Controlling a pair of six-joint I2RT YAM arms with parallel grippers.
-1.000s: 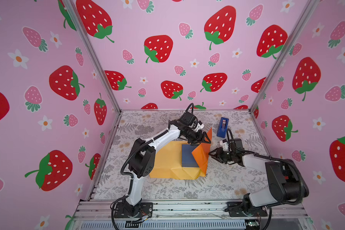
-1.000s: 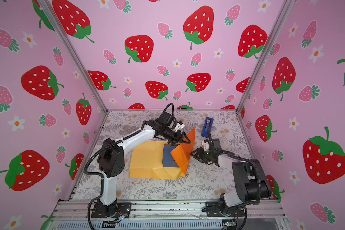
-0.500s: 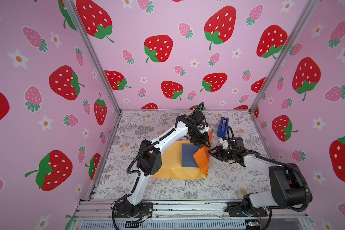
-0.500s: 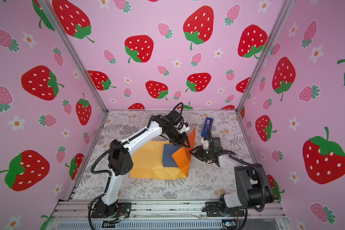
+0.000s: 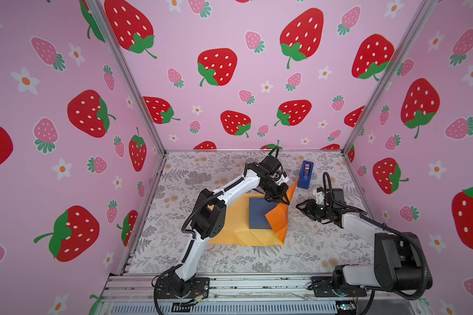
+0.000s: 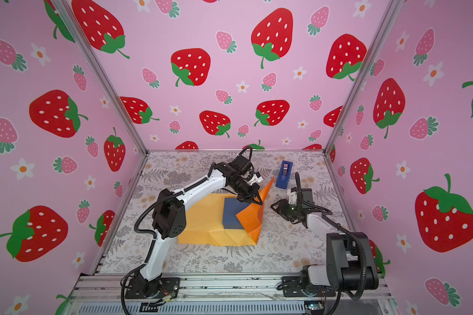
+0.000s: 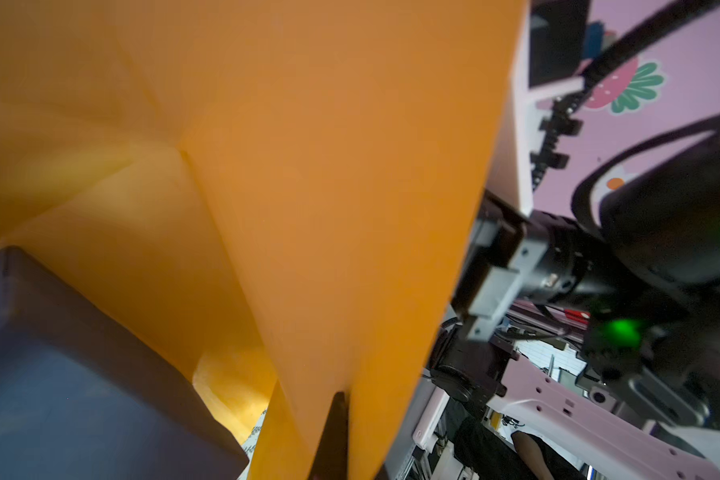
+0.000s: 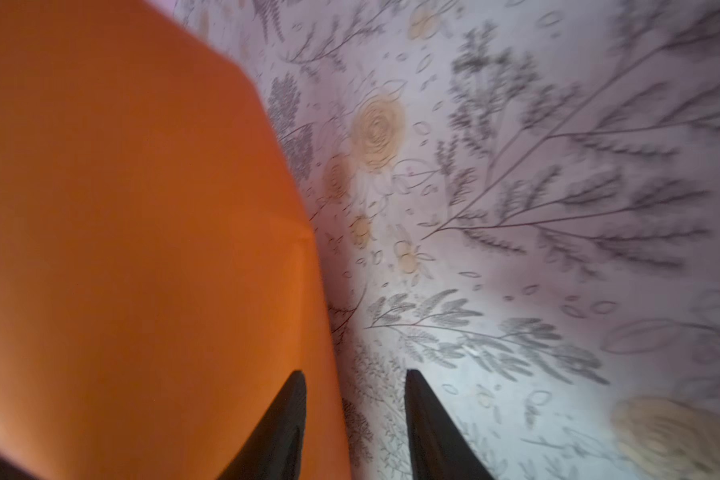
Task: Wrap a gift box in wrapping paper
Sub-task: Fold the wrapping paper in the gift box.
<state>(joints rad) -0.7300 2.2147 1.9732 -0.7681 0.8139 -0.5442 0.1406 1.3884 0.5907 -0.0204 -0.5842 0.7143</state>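
Left wrist view as guide: with left gripper [image 5: 282,200] pinched shut on the raised orange flap of the paper [image 7: 308,166], draw it slowly and tautly over the blue box [image 7: 59,395] resting on that paper, right gripper [image 8: 354,374] parted, empty, just beside the flap, ready to press the fold.

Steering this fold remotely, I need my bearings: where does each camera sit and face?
Top views: high above the arm bases, facing down toward the back wall; both arms, wrapping paper, gift box, tape dispenser show.
Left wrist: on the left arm, facing the paper's pale face, the box and the right arm; one fingertip shows.
Right wrist: on the right arm, facing the paper's orange face and the table; both fingers show, apart.
Shared: the wrist views see the raised flap from opposite faces.
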